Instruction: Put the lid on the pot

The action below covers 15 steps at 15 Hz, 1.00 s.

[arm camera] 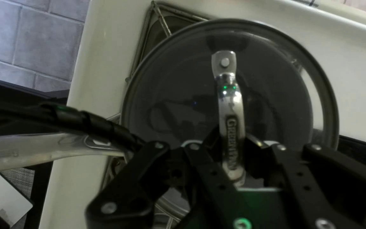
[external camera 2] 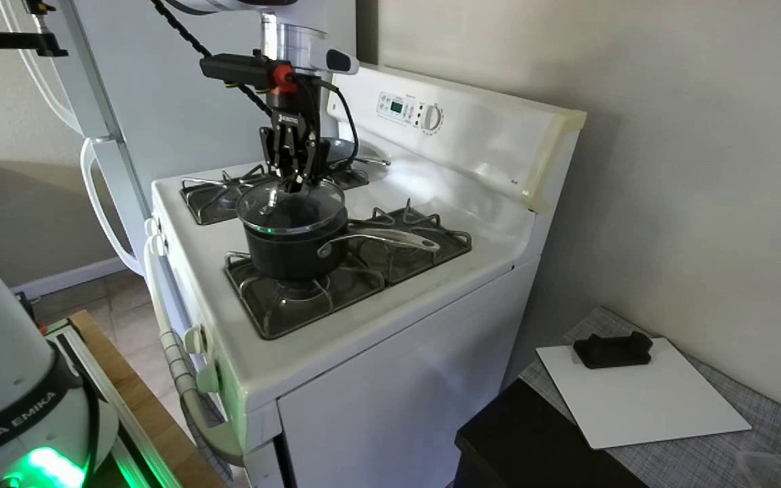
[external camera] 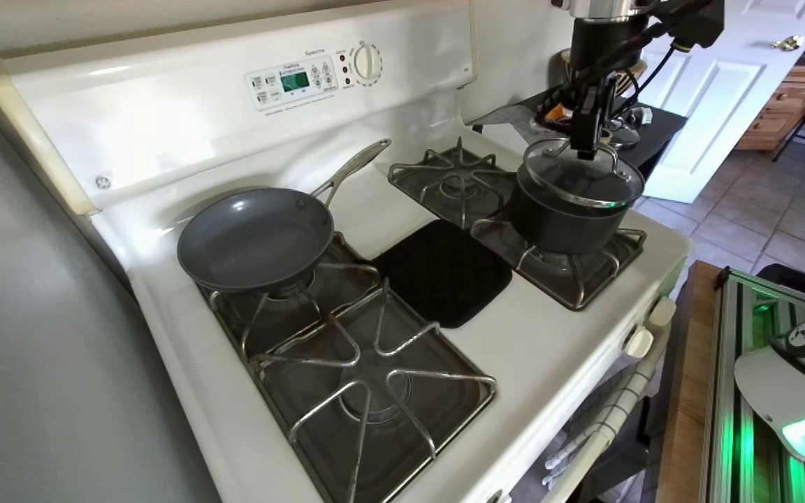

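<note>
The lid (external camera: 588, 181) is round clear glass with a metal rim and an arched metal handle. It lies over the dark grey pot (external camera: 563, 227) on a front burner, slightly offset from the pot's rim in an exterior view. Whether it rests fully on the rim cannot be told. The lid (external camera 2: 295, 211) also covers the pot (external camera 2: 289, 254) here. My gripper (external camera: 585, 150) points down, its fingers closed on both sides of the lid's handle. In the wrist view the gripper (arm camera: 231, 141) pinches the handle, and the lid (arm camera: 183, 89) hides most of the pot.
A grey frying pan (external camera: 256, 237) sits on a back burner, its handle toward the backsplash. A black mat (external camera: 448, 276) lies mid-stove. The pot's long metal handle (external camera 2: 390, 236) sticks out toward the stove's right side. A side table holds a white board (external camera 2: 641, 400).
</note>
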{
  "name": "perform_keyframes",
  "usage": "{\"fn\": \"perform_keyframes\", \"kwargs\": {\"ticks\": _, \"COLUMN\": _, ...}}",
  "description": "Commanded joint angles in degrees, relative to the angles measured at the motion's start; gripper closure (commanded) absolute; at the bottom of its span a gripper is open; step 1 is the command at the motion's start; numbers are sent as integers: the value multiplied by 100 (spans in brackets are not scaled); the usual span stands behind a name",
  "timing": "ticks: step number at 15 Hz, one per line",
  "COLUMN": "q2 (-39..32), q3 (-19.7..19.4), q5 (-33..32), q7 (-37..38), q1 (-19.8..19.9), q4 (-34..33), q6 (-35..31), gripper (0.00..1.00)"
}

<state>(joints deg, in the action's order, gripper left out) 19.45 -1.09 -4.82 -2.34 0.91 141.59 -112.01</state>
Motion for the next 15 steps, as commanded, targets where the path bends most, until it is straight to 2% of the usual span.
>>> {"fn": "perform_keyframes", "kwargs": {"ticks": 1, "q2": 123, "q3": -19, "q5": -49, "q7": -85, "q1": 11, "q4": 109, "q6": -148, "gripper": 100}}
{"fn": "perform_keyframes", "kwargs": {"ticks": 15, "q2": -227, "q3": 112, "q5": -126, "q7": 63, "q1": -17, "q4": 59, "q6": -343, "gripper": 100}}
